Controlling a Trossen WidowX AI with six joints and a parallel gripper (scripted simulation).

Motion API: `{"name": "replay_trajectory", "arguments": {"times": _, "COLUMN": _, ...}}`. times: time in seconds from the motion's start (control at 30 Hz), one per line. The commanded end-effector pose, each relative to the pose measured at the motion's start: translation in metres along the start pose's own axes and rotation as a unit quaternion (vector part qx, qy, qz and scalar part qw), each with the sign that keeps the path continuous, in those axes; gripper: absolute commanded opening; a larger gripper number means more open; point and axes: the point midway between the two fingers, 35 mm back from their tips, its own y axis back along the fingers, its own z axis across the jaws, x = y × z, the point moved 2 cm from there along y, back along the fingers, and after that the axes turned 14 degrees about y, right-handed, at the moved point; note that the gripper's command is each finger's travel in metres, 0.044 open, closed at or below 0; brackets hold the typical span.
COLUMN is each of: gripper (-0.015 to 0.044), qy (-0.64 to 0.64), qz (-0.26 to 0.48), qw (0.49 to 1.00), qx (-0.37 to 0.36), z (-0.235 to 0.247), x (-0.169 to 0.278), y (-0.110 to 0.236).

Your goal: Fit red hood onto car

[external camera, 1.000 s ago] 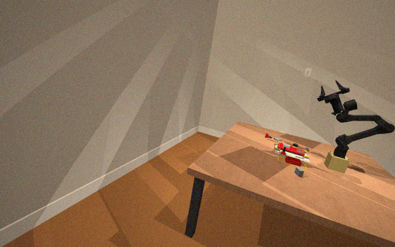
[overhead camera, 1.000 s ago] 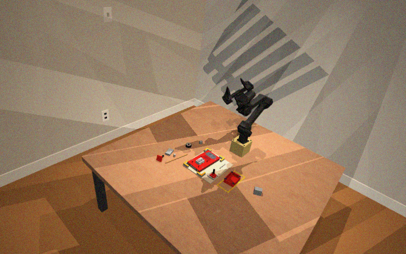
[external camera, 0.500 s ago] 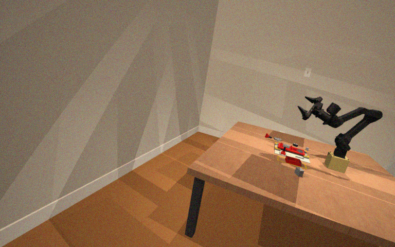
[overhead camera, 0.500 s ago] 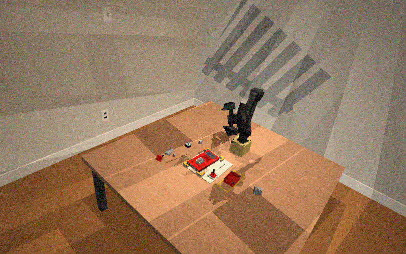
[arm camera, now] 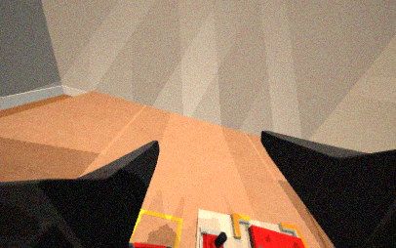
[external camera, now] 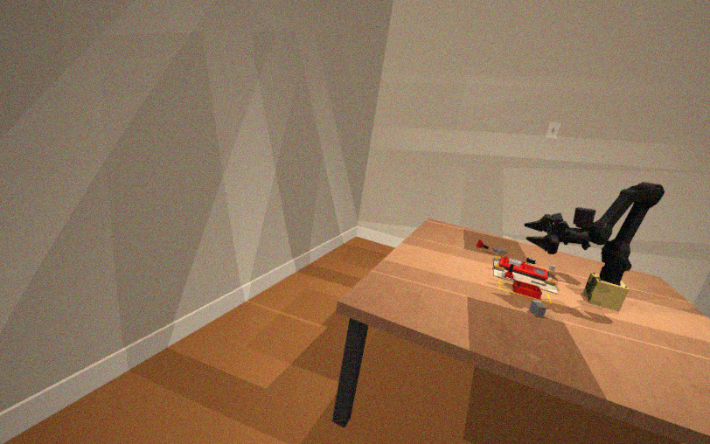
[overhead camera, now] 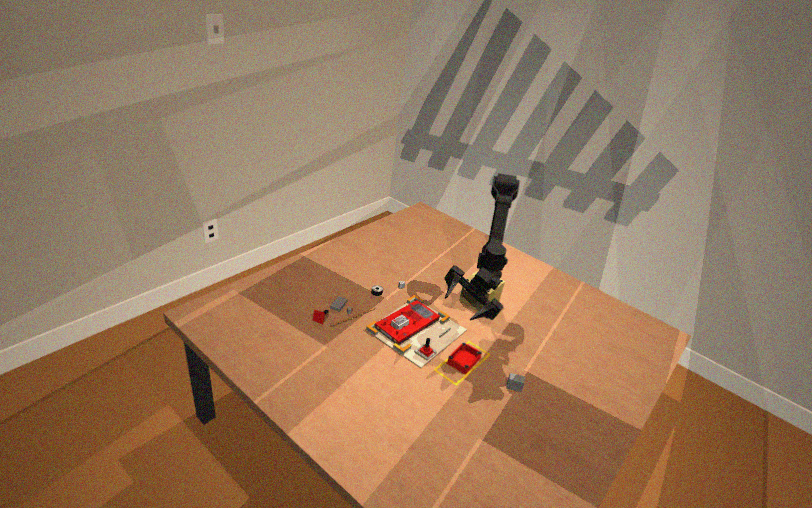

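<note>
Hanging mid-frame above the desk [overhead camera: 335, 419], the gripper [overhead camera: 473, 296] has its fingers spread wide and empty, ready for approach; the hood [overhead camera: 464, 357] lies lower right of the chassis [overhead camera: 408, 319], inside a yellow outline [overhead camera: 446, 376] marking its start.

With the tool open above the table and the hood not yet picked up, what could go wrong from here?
1. The hood lies close beside the jig; the wide-open tool may bump the chassis on descent.
2. A small upright red piece stands between jig and hood, easily knocked.
3. The hood looks small, so a skewed grasp could misalign the pegs.
</note>
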Motion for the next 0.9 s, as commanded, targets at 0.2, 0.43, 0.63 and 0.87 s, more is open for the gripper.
{"name": "replay_trajectory", "arguments": {"times": 0.2, "gripper": 0.0440, "qy": -0.157, "qz": 0.172, "qw": 0.969, "qx": -0.082, "z": 0.099, "x": 0.084, "y": 0.040}}
{"name": "replay_trajectory", "arguments": {"times": 0.43, "gripper": 0.0440, "qy": -0.160, "qz": 0.176, "qw": 0.968, "qx": -0.082, "z": 0.101, "x": 0.086, "y": 0.041}}
{"name": "replay_trajectory", "arguments": {"times": 0.63, "gripper": 0.0440, "qy": -0.160, "qz": 0.176, "qw": 0.968, "qx": -0.082, "z": 0.102, "x": 0.088, "y": 0.041}}
{"name": "replay_trajectory", "arguments": {"times": 0.87, "gripper": 0.0440, "qy": -0.161, "qz": 0.175, "qw": 0.968, "qx": -0.082, "z": 0.105, "x": 0.092, "y": 0.038}}
